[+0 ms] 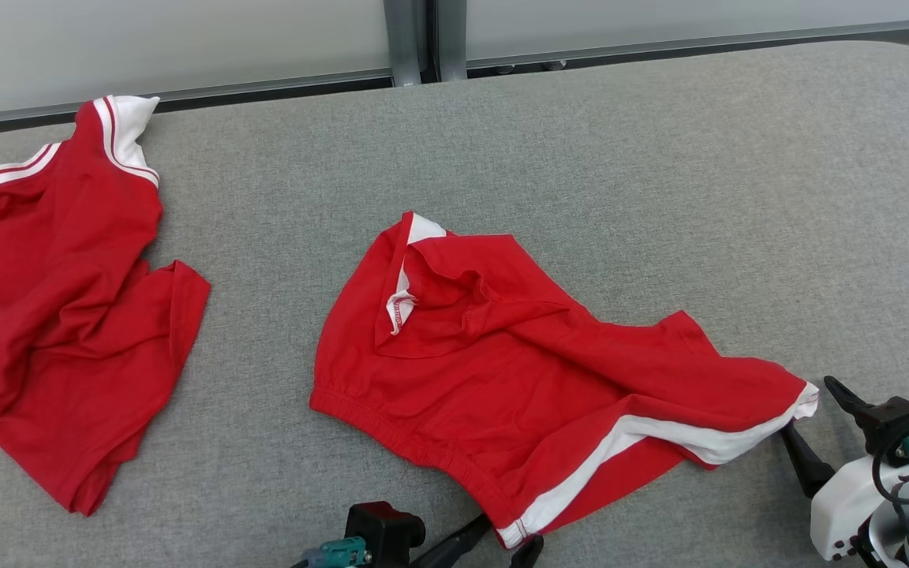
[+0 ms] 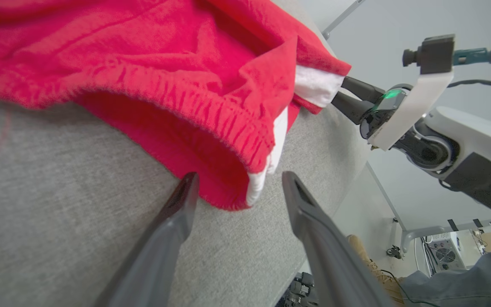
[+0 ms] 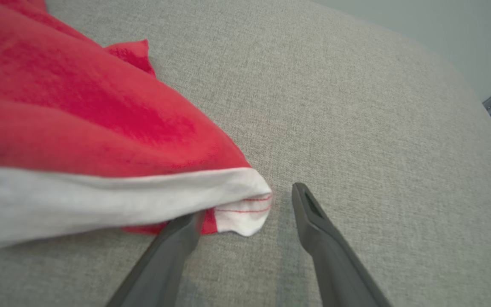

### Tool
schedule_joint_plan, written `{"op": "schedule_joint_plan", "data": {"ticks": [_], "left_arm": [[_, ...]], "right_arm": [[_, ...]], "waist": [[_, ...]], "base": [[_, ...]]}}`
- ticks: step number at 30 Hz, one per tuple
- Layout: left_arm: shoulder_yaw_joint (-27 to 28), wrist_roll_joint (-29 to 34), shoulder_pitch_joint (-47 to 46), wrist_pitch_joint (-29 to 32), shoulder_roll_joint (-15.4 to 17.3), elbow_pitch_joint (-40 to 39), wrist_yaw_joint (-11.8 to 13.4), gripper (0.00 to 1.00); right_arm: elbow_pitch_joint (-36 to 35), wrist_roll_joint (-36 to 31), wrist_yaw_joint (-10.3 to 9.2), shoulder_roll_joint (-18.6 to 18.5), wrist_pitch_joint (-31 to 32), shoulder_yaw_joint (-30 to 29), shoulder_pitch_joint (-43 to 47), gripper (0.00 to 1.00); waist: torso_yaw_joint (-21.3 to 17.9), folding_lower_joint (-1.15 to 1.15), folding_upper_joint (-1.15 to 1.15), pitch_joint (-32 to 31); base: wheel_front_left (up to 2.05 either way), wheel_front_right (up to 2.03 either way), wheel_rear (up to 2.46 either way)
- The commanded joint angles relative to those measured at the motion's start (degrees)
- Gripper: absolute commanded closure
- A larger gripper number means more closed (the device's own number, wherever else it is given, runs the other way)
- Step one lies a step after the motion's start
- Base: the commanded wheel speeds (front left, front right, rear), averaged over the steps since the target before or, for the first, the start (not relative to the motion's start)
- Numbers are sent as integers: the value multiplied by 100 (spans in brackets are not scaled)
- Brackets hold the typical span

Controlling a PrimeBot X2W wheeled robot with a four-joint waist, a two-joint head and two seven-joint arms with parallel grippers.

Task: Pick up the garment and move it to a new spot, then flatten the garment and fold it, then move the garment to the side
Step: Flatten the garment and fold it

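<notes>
**Head view.** Red shorts [image 1: 518,371]: soft knit, rumpled, spread in the middle of the tabletop [image 1: 660,158], which is padded in grey woven cloth. They have a white side stripe [image 1: 573,477] and a white hem corner [image 1: 806,398]. A second red garment [image 1: 52,315], white-trimmed, lies well apart at the left. The left gripper [image 1: 502,544] is at the near end of the waistband [image 1: 403,446]. The right gripper [image 1: 808,406] is at the hem corner. Risk: the two ends rise unevenly and the limp cloth twists or bunches instead of travelling flat.

**Left wrist view.** Waistband: gathered elastic, ribbed, thick-edged, its opening gaping. The left fingers are spread apart and hold nothing; the waistband's corner lies between their tips. Risk: closing catches only the top layer, or the springy elastic rolls out of the pinch.

**Right wrist view.** Hem: thin white band, red stitching, curled tip. The right fingers are parted and empty, one tip tucked beneath the hem, the other over bare tabletop just beside it. Risk: closing nips only the outermost sliver, which slips free on lifting. The lower finger may also snag the woven cover.
</notes>
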Motion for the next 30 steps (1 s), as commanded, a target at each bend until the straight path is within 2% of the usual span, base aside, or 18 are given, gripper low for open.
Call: {"op": "schedule_joint_plan", "data": {"ticks": [1, 2, 3, 4, 5, 6, 7, 12, 16, 19, 22, 27, 30], "left_arm": [[-10, -40, -104, -33, 35, 28, -16, 0], [-30, -64, -112, -38, 34, 46, -16, 0], [-50, -69, -128, -54, 32, 60, -14, 0], [-68, -81, -157, -69, 30, 70, -12, 0], [-79, -99, -181, -98, 27, 85, -12, 34], [-95, -108, -206, -116, 25, 98, -12, 67], [-85, -119, -226, -148, 25, 108, -12, 100], [33, -211, -235, -203, 125, -2, 28, 100], [327, -388, -58, -167, 321, -681, 177, 100], [631, -462, 36, -32, 592, -1552, 405, 100], [899, -505, 92, 239, 870, -2470, 647, 100], [1257, -569, -114, 924, 1318, -3915, 1011, 100], [1464, -740, -497, 1479, 1567, -4521, 1131, 100]], "right_arm": [[31, 50, 1, -38, 12, 43, -47, 0], [29, 53, 0, -46, 7, 58, -51, 0], [33, 86, 1, -51, 12, 88, -54, 7], [34, 110, 1, -55, 20, 130, -61, 27], [28, 154, 0, -53, 21, 172, -67, 60], [23, 223, 0, -50, 50, 243, -67, 86], [9, 278, 1, -74, 71, 313, -71, 100], [-198, 569, 0, -296, 114, 458, -39, 100], [-855, 939, 0, -647, 410, 613, 177, 100], [-1769, 1384, 0, -1014, 816, 593, 450, 100], [-2897, 1848, 0, -1401, 1335, 318, 834, 100], [-4745, 2503, 0, -1884, 2251, -547, 1444, 100], [-5643, 2794, 0, -2086, 2761, -1078, 1637, 100]], "waist": [[6, 0, 0, 13], [8, 0, 0, 21], [11, 0, 0, 28], [13, 0, 0, 32], [14, 0, 0, 38], [16, 0, 0, 39], [14, 0, 0, 38], [-5, 0, 0, -59], [-47, 0, 0, -198], [-81, 0, 0, -289], [-119, 0, 0, -385], [-211, 0, 0, -440], [-226, 0, 0, -394]], "base": [[0, 0, 0], [0, 0, 0], [0, 0, 0], [0, 0, 0], [0, 0, 0], [0, 0, 0], [0, 0, 0], [0, 0, 0], [0, 0, 0], [0, 0, 0], [0, 0, 0], [0, 0, 0], [0, 0, 0]]}}
